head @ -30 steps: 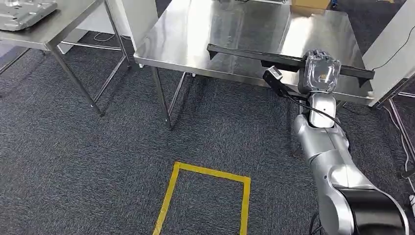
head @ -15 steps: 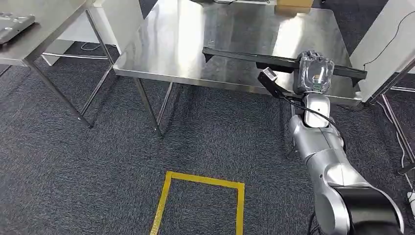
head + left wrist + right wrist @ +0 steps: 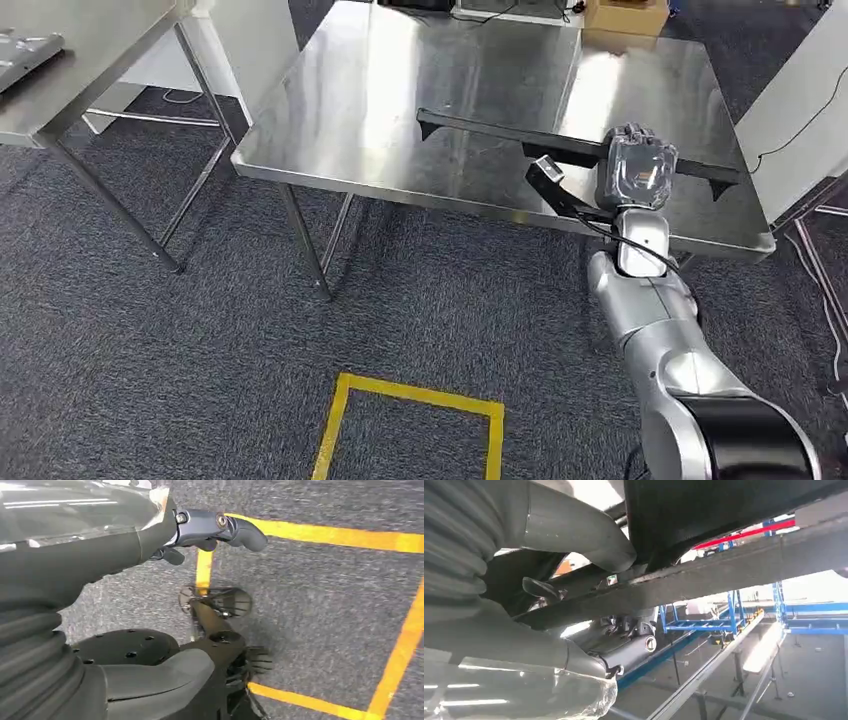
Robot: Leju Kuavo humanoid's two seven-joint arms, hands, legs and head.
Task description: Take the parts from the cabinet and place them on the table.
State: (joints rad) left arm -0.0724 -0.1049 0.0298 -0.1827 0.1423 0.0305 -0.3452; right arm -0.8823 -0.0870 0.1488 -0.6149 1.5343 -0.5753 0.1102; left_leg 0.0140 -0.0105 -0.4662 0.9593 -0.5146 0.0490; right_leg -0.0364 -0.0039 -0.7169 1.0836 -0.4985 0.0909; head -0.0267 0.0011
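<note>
A long black bar-shaped part point(image 3: 500, 135) hangs level just above the steel table point(image 3: 400, 90), running across its right half. My right hand point(image 3: 637, 170) grips the bar near its right end, over the table's front right area. In the right wrist view the dark bar point(image 3: 724, 510) crosses close to the camera with the grey thumb point(image 3: 574, 530) wrapped against it. My left hand point(image 3: 115, 550) hangs over the carpet with thumb and fingers apart and nothing in it.
A second steel table point(image 3: 60, 90) stands at the left with a grey metal part point(image 3: 25, 45) on it. A cardboard box point(image 3: 625, 15) sits at the main table's far edge. White panels point(image 3: 800, 90) flank the right side. Yellow tape point(image 3: 415, 400) marks the carpet.
The whole view has shifted as the camera moved toward the table. My right hand and the black bar now reach further in over the tabletop, away from its front edge.
</note>
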